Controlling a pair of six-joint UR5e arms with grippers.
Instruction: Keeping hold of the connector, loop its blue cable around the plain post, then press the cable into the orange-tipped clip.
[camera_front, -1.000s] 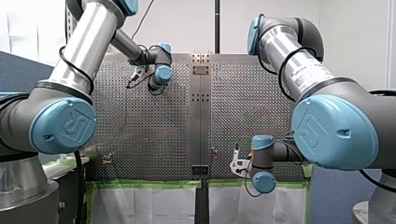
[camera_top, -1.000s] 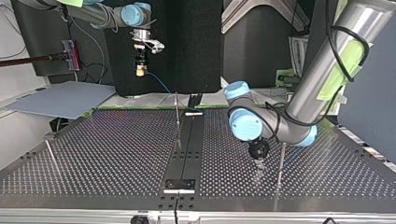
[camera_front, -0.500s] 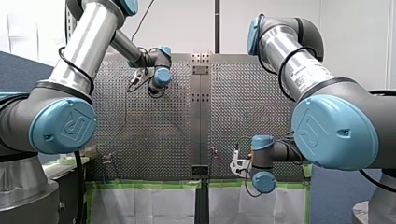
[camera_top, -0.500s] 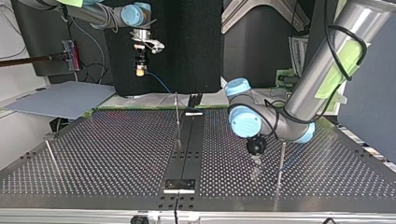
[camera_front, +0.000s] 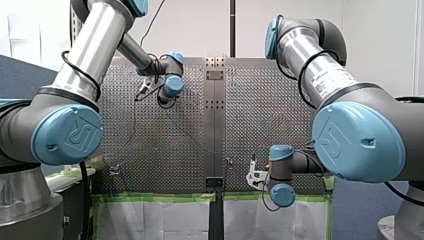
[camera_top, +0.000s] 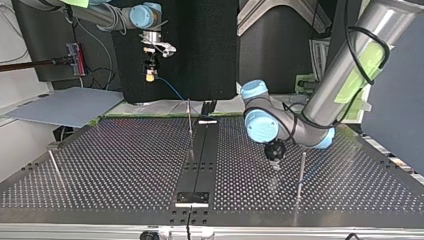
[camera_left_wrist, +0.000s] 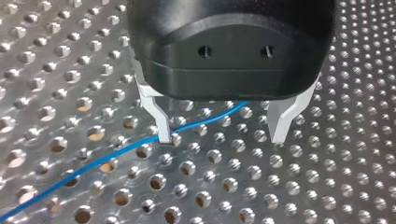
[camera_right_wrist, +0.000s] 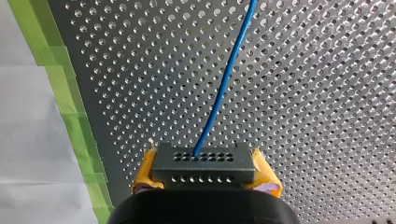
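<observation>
One aim: with right claw (camera_right_wrist: 205, 175) pinching connector (camera_right_wrist: 204, 161), centre spread left claw (camera_left_wrist: 220, 137) over blue cable (camera_right_wrist: 226, 74), low to surface (camera_left_wrist: 327, 186), before closing.

Shiny perforated metal table (camera_right_wrist: 327, 93), matt black plastic connector (camera_right_wrist: 204, 163), smooth blue cable (camera_right_wrist: 225, 74)

The cable (camera_right_wrist: 224, 84) is blue, the connector (camera_right_wrist: 204, 163) black, the pads (camera_right_wrist: 265, 174) yellow, the perforated table (camera_right_wrist: 308, 93) silver.

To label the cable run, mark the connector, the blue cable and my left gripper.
connector (camera_right_wrist: 204, 169), right wrist view, its black holed face.
blue cable (camera_right_wrist: 229, 74), right wrist view, stretch ahead of the connector.
left gripper (camera_left_wrist: 220, 138), left wrist view, midway between its metal fingertips.
</observation>
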